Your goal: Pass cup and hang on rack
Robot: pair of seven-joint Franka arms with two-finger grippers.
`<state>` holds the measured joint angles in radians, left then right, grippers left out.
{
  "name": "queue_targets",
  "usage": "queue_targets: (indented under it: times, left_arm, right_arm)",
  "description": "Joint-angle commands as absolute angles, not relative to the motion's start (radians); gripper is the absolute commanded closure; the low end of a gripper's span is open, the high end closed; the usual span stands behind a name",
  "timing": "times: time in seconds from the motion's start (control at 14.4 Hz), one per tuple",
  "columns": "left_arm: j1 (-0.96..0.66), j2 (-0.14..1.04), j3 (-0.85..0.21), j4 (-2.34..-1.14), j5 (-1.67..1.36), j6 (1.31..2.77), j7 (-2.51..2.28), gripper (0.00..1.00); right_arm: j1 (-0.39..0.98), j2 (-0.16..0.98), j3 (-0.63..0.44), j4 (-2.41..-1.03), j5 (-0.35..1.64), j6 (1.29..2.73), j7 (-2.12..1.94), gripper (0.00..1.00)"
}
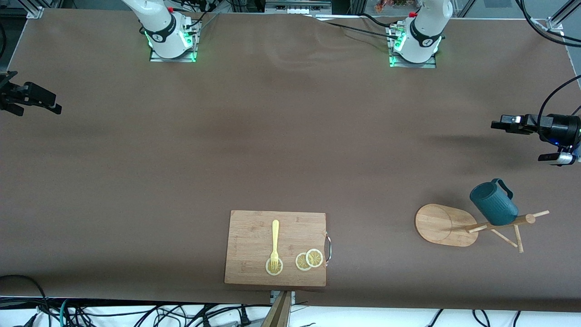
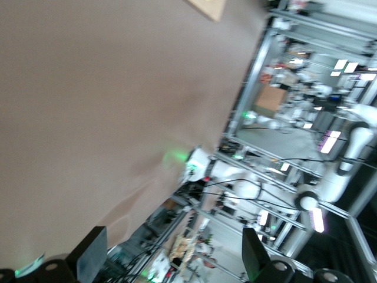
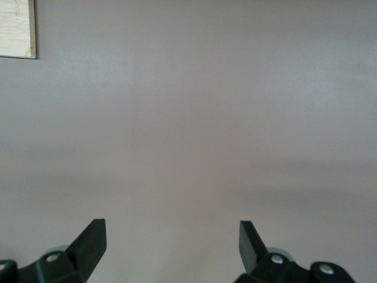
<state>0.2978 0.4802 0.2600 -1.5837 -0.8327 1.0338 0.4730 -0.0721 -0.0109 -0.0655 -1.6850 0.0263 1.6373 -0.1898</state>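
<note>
Teal against pale wood: the cup (image 1: 493, 202) hangs on a peg of the rack (image 1: 481, 226), near the corner of the surface (image 1: 290, 136) at the left arm's end and the front camera's edge. The rack's oval base points toward the cutting board and its post leans toward the left arm's end of the surface, thin pegs splayed out from it. The cup's loop handle points away from the front camera.

The left pincer (image 1: 497, 125) hangs over the surface's edge at the left arm's end, clear of the cup, its fingers (image 2: 91, 254) spread wide with nothing between them. The right pincer (image 1: 54, 108) waits over the edge at the right arm's end, likewise released, its fingers (image 3: 93, 242) apart.

A bamboo cutting board (image 1: 254, 236) lies midway along the front camera's edge. On it rest a yellow fork (image 1: 274, 243) and three lemon slices (image 1: 309, 260), the fork's prongs on one slice.
</note>
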Motion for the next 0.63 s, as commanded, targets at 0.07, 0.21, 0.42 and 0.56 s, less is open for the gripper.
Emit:
queue_targets:
  times: [0.07, 0.21, 0.42, 0.56]
  left_arm:
    - [0.152, 0.393, 0.253, -1.479, -0.607, 1.146, 0.359, 0.0]
    - [0.105, 0.384, 0.223, -1.422, -0.49, 1.16, 0.278, 0.0]
    - [0.046, 0.374, 0.196, -1.335, -0.34, 1.242, 0.244, 0.0]
    - [0.035, 0.371, 0.157, -1.289, -0.24, 1.296, 0.245, 0.0]
  right_arm:
    - [-0.071, -0.003, -0.066, -1.66, 0.025, 1.62, -0.19, 0.0]
    - [-0.071, -0.003, -0.066, -1.66, 0.021, 1.62, -0.19, 0.0]
    - [-0.071, -0.005, -0.066, -1.66, 0.021, 1.621, -0.19, 0.0]
    - [-0.071, -0.005, -0.066, -1.66, 0.021, 1.621, -0.189, 0.0]
